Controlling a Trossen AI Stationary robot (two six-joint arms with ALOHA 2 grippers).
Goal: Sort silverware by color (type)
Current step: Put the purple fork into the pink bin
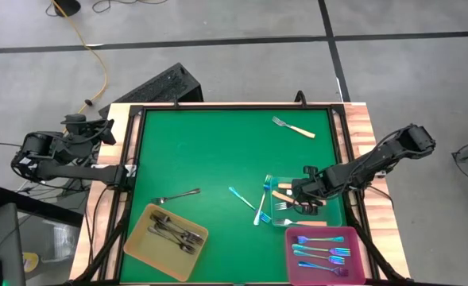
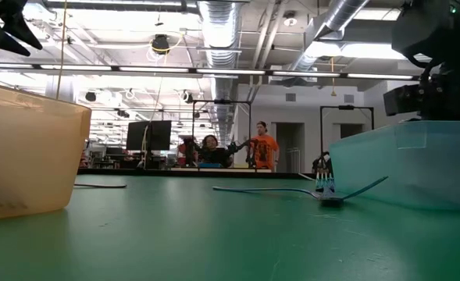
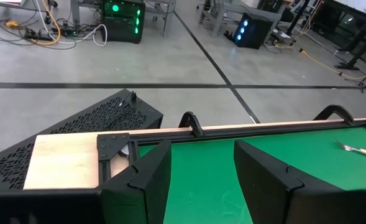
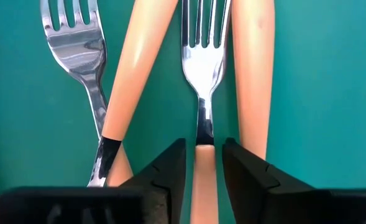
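Observation:
My right gripper (image 1: 297,191) reaches into the teal tray (image 1: 334,213), part open around a cream-handled fork (image 4: 202,74). Other cream-handled forks (image 4: 83,56) lie beside it on the tray floor. One more cream-handled fork (image 1: 292,127) lies near the table's far right. Two blue forks (image 1: 241,198) (image 1: 263,208) lie left of the teal tray, one resting against its wall (image 2: 331,192). A dark-grey fork (image 1: 178,195) lies mid-table. My left gripper (image 3: 201,180) is open, waiting beyond the table's far left corner (image 1: 98,132). My right gripper has the fork's cream handle (image 4: 202,163) between its two fingers (image 4: 170,171), not yet pinched, right where the handle meets the metal neck. The tines point away from the gripper, over the teal tray floor. Whether the fork is lifted off the tray I cannot tell.
A yellow tray (image 1: 142,245) with dark-grey forks sits at the near left. A pink tray (image 1: 294,262) with iridescent forks sits at the near right, beside the teal one. A black frame (image 1: 135,151) borders the green mat. People stand far off in the room (image 2: 262,144).

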